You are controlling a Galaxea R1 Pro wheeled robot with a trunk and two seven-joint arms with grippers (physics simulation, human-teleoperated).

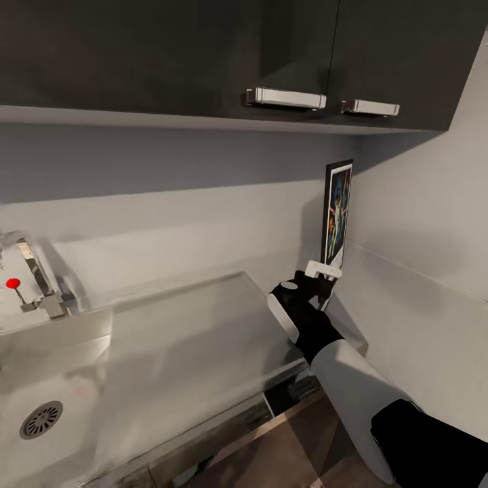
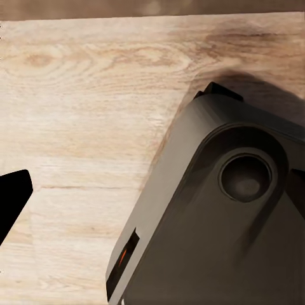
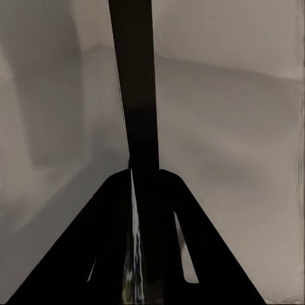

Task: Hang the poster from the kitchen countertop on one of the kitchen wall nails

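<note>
The poster [image 1: 337, 213] stands upright in the corner where the two pale walls meet, its lower edge just above the steel kitchen countertop [image 1: 190, 325]. My right gripper [image 1: 324, 274] is shut on the poster's bottom edge. In the right wrist view the poster [image 3: 136, 95] runs edge-on as a dark strip out from between the closed fingers [image 3: 108, 241]. The wall nail is out of view. In the left wrist view one black fingertip [image 2: 14, 202] of my left gripper sits at the frame's edge with nothing beside it, above a wooden floor.
Dark upper cabinets [image 1: 203, 54] with metal handles [image 1: 286, 98] hang low over the counter. A built-in sink [image 1: 27, 359] with drain [image 1: 41, 419] and faucet [image 1: 37, 274] lies at the left. The side wall [image 1: 420, 237] is close on the right. My own dark base [image 2: 222, 216] is below the left arm.
</note>
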